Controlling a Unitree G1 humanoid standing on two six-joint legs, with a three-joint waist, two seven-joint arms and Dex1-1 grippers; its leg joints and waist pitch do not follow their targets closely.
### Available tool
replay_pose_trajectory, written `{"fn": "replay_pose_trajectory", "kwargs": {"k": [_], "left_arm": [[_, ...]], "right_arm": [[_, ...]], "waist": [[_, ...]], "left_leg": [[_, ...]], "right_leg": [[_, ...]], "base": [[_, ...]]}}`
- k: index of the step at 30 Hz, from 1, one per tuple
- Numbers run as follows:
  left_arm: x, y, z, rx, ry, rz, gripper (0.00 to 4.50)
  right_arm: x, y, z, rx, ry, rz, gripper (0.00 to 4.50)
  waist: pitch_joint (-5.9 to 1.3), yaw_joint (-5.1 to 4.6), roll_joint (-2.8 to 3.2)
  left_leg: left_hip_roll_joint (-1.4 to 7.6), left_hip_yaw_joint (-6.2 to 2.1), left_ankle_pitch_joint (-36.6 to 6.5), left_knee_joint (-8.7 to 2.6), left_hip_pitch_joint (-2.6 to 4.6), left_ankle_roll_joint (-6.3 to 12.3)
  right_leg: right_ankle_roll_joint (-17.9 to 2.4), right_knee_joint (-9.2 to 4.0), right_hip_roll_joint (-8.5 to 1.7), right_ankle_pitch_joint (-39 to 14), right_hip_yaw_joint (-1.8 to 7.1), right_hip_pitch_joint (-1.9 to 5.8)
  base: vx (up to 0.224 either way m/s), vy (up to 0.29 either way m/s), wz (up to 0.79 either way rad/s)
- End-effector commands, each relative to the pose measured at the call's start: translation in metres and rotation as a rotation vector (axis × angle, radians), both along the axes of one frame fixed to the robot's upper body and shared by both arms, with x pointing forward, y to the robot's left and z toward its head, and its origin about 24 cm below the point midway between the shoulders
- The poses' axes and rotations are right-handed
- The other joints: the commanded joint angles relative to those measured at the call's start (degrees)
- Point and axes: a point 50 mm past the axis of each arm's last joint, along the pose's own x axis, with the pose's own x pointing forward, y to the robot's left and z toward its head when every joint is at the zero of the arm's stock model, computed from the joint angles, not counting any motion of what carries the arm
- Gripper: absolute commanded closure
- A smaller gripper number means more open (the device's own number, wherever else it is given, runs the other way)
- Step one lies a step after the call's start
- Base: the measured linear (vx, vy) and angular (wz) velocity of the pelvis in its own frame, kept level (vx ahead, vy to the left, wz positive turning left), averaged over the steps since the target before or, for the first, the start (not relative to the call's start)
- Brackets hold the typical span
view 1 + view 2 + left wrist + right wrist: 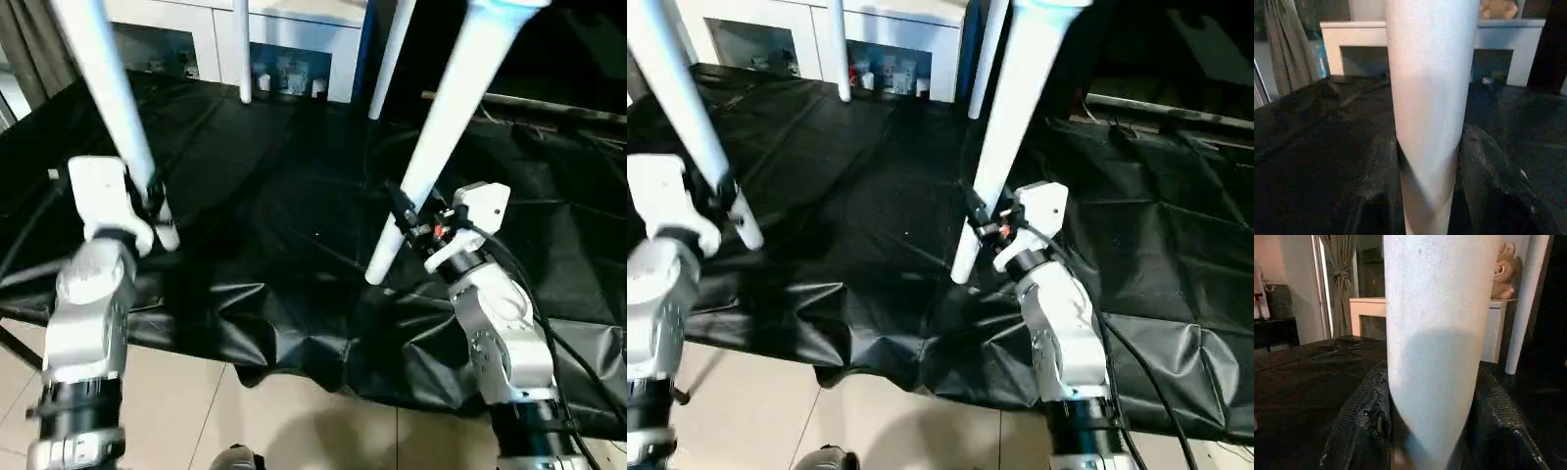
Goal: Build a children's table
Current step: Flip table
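Rising above the black-draped work table [294, 196], the children's table shows four white legs — two far ones [244, 59] near the white cabinet [284, 39], two near ones slanting up. Left gripper [152, 196] is clamped on the left near leg [113, 88], right gripper [409, 223] on the right near leg [441, 117], both close to the leg tips. Wrist views add black fingers [1364, 421] flanking each tube; a plush toy [1506, 271] sits on the cabinet. Both silver forearms reach up from below the work table's near edge.

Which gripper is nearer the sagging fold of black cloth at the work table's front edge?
Right. The right gripper, shut on a leg, hangs almost above the fold; the left gripper holds another leg further to its side.
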Motion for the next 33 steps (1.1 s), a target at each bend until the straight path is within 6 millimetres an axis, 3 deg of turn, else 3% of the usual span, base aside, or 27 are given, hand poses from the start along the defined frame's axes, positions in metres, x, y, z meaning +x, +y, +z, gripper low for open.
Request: {"fn": "replay_pose_trajectory", "kwargs": {"k": [1,10,12,13,14,17,19,22,29,33], "left_arm": [[0.002,-0.011,0.003,0.054,-0.027,-0.056,2.91],[0.005,-0.004,-0.012,0.087,0.024,-0.065,2.91],[0.003,0.003,-0.016,0.11,0.052,-0.083,2.91],[0.003,0.004,-0.017,0.123,0.061,-0.084,2.35],[0.002,0.007,-0.018,0.135,0.07,-0.083,2.21],[-0.002,0.015,-0.019,0.138,0.085,-0.06,2.15],[-0.006,0.021,-0.018,0.133,0.076,-0.042,1.77],[-0.013,0.025,-0.016,0.116,0.063,-0.05,1.61],[-0.055,0.015,-0.017,0.015,0.012,-0.121,0.92],[-0.079,0.002,-0.027,-0.076,0.033,-0.101,0.58]], "right_arm": [[-0.001,-0.004,-0.004,-0.032,0.031,-0.037,2.96],[-0.008,0.008,-0.019,-0.079,0.139,-0.061,2.96],[-0.011,0.012,-0.018,-0.039,0.136,-0.031,2.4],[-0.011,0.013,-0.017,-0.032,0.134,-0.031,2.26],[-0.012,0.014,-0.016,-0.028,0.13,-0.02,2.24],[-0.013,0.014,-0.014,-0.031,0.124,-0.012,2.07],[-0.014,0.012,-0.013,-0.024,0.124,-0.025,1.79],[-0.015,0.007,-0.012,0.004,0.134,-0.044,1.6],[-0.038,-0.001,-0.004,0.056,0.105,-0.042,1.15],[-0.057,-0.01,-0.014,0.017,0.175,-0.076,1.15]], "waist": [[-4.08,-0.39,1.6],[-3.96,-0.48,1.56],[-3.8,-0.53,1.7],[-3.8,-0.55,1.73],[-3.77,-0.71,1.7],[-3.79,-0.91,1.71],[-3.78,-1.01,1.63],[-3.73,-1.15,1.79],[-3.64,-1.35,1.57],[-2.95,-1.3,1.21]], "left_leg": [[3.06,-2.11,-22.12,-5.29,2.55,-4.24],[3.02,-2.41,-24.82,-5.6,2.75,-5.4],[2.97,-2.54,-26.99,-5.72,2.87,-5.66],[2.99,-2.62,-27.58,-5.78,2.92,-5.81],[3.01,-2.75,-28.67,-5.9,3.02,-6.12],[3.05,-2.84,-29.33,-5.93,2.94,-6.24],[3.01,-2.83,-28.42,-5.91,2.63,-5.93],[3.04,-2.71,-28.38,-5.81,2.89,-5.66],[3.32,-2.36,-25.7,-5.93,2.34,-4.36],[3.49,-2.4,-29.44,-6.19,2.51,-4.67]], "right_leg": [[-7.54,-4.29,-3.45,-14.76,2.25,1.13],[-6.18,-4.53,-3.56,-17.43,2.35,0.95],[-5.67,-4.89,-3.69,-20.15,2.41,0.77],[-5.48,-4.95,-3.71,-20.82,2.4,0.74],[-5.29,-5.0,-3.68,-21.77,2.34,0.71],[-5.3,-5.08,-3.72,-22.1,2.41,0.77],[-5.84,-4.93,-3.84,-21.68,2.44,0.92],[-6.29,-5.04,-3.8,-21.87,2.5,0.63],[-7.16,-4.58,-3.5,-17.04,2.63,1.01],[-5.12,-5.51,-3.49,-24.02,2.67,0.72]], "base": [[0.0,0.0,0.0],[0.0,0.0,0.0],[0.0,0.0,0.0],[0.0,0.0,0.0],[0.0,0.0,0.0],[0.0,0.0,0.0],[0.0,0.0,0.0],[0.0,0.0,0.0],[0.0,0.0,0.0],[0.0,0.0,0.0]]}}
